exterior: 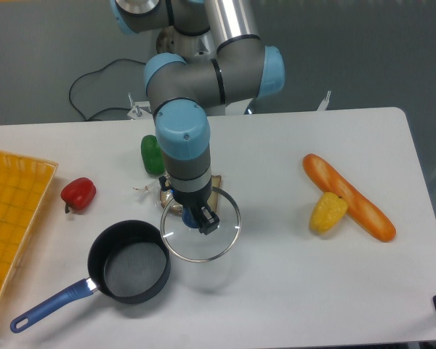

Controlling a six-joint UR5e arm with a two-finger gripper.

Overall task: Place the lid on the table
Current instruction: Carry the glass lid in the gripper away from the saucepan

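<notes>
The lid point(216, 240), a clear glass disc with a thin silver rim, hangs level a little above the white table point(291, 283), just right of the black saucepan point(128, 262). My gripper point(201, 218) points straight down over the lid's centre and is shut on its dark blue knob, which the fingers mostly hide. The lid's left edge overlaps the saucepan's right rim in this view. A faint shadow lies on the table below the lid.
The saucepan's blue handle point(49, 306) points to the front left. A red pepper point(78, 193) and a green pepper point(152, 154) lie to the left, a yellow-orange tray point(11, 218) at the left edge. A baguette point(347, 196) and a yellow pepper point(328, 211) lie to the right.
</notes>
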